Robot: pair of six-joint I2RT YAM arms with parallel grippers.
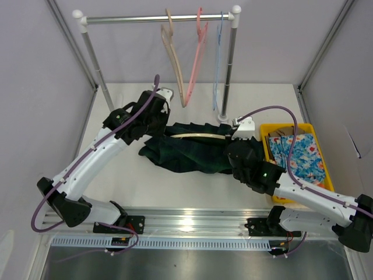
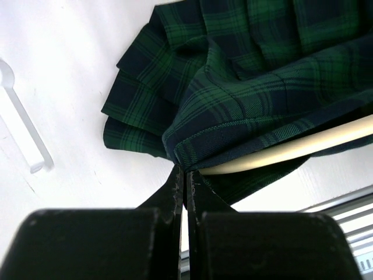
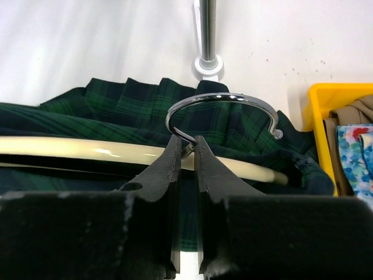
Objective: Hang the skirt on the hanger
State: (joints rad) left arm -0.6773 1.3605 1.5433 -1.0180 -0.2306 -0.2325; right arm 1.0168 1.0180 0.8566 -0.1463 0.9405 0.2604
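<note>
1. At the near edge, both arms reach forward from their bases over the white worktop [image 1: 175, 189], the left one bending toward the skirt's left end and the right one toward its right end.
2. My right tool [image 3: 186, 141] is clamped on the hanger [image 3: 87, 149]. Its two fingers pinch the thin metal stem where the chrome hook [image 3: 221, 99] rises from the cream bar.
3. My left tool [image 2: 185, 172] has its fingers pressed together, with the tips right at the hemmed corner of the skirt [image 2: 250, 76]. I cannot tell whether any cloth is caught between them.
4. The skirt lies rumpled on the worktop between the two tools, its pleats spread toward the far side.
5. The hanger lies lengthwise across the skirt's far part. In the left wrist view the plaid cloth laps over the bar. In the right wrist view the bar's right end disappears under a fold of the skirt.
6. Just to the right of the skirt stands a yellow bin [image 1: 265, 129]. It holds a floral blue-orange cloth [image 1: 300, 154], with a beige cloth [image 3: 355, 111] beside it.
7. Furthest back stands a clothes rack [image 1: 134, 19]. On it hang a tan hanger [image 1: 173, 55], a pink hanger [image 1: 198, 49] and a thin blue hanger [image 1: 218, 58]. The foot of its right post [image 3: 208, 67] rests just beyond the skirt.
</note>
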